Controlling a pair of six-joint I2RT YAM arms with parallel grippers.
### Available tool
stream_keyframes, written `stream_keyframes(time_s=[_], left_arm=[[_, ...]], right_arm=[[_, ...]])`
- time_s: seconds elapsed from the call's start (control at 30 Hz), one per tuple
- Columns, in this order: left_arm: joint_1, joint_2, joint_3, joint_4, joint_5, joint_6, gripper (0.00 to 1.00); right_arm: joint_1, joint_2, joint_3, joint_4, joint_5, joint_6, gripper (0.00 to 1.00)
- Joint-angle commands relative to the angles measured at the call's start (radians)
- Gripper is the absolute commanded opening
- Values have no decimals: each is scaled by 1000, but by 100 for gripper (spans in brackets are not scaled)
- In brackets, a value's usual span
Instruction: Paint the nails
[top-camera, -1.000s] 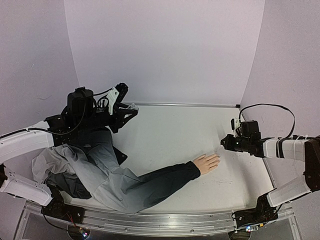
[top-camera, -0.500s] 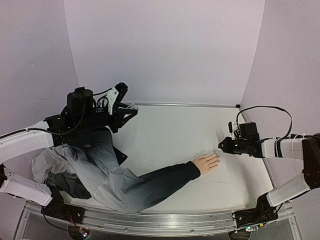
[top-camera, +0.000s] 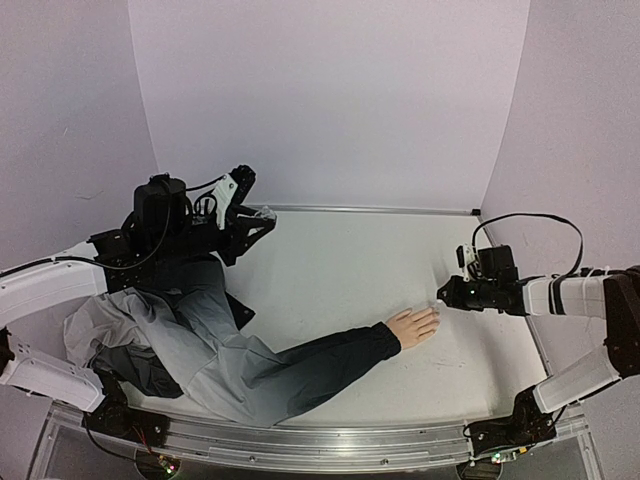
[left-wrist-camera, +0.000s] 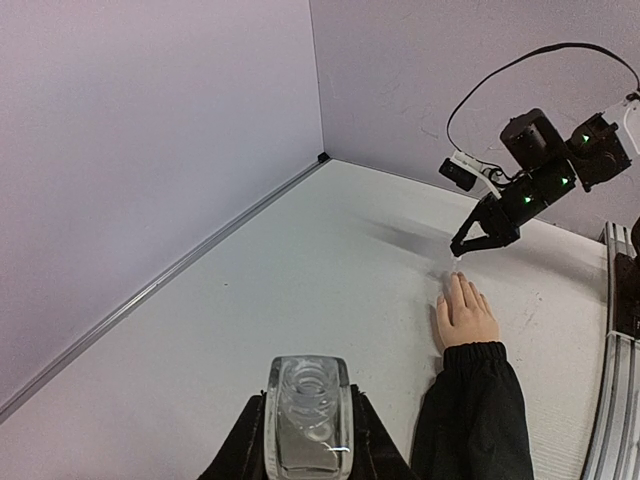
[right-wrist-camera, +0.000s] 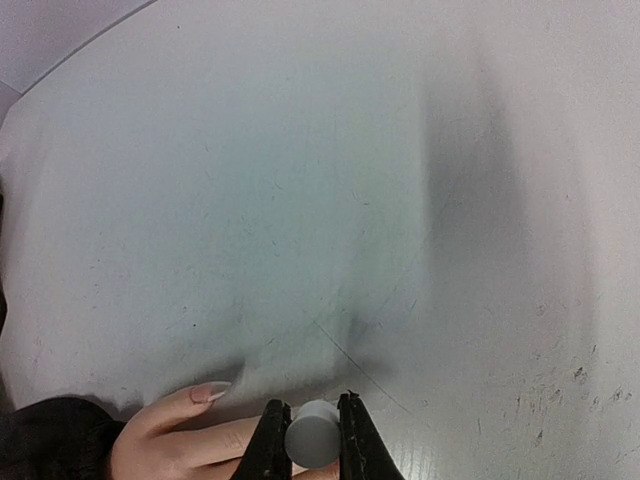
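In the right wrist view, the bottom edge cuts off the pale peach mannequin hand (right-wrist-camera: 185, 440). Only the thumb, parts of other fingers and part of the hand's back show. Of the tiny fingertip nails (right-wrist-camera: 210, 392), a single pale one on the thumb is plain there. From the top external camera the nails are too small to make out. The right gripper (right-wrist-camera: 312, 412) is clenched on a small grey round cap (right-wrist-camera: 313, 438). Whatever hangs under the cap is hidden by it. In the left wrist view only a faint pale tip shows below the fingers, too small to identify.

The mannequin hand lies flat on the white table (top-camera: 340, 260) at the end of a dark sleeve (top-camera: 330, 360), with its fingers towards the robot's right. The right gripper hovers just beyond the fingertips and close above them. Whether anything touches a nail cannot be told.

The left gripper (left-wrist-camera: 307, 445) is at the far left of the table, well apart from the hand. It grasps a small clear bottle (left-wrist-camera: 307, 410), whose lower part is cut off.

Compared with a second ago, the right gripper has edged left towards the fingertips. The left arm, the sleeve and the hand have not moved.
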Motion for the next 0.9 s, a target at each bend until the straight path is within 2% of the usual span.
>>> stream_keyframes(time_s=[0.0,0.6,0.87], left_arm=[[4,-20,5,68,11,3,0],[4,-43,13,39,3,-3,0],[3,-102,-13,-21,-26,1,0]], right_arm=[[-2,17,23,-17,19,11,0],[-2,48,51,-11,148,35,0],[-2,-75,21,-26,20,6,0]])
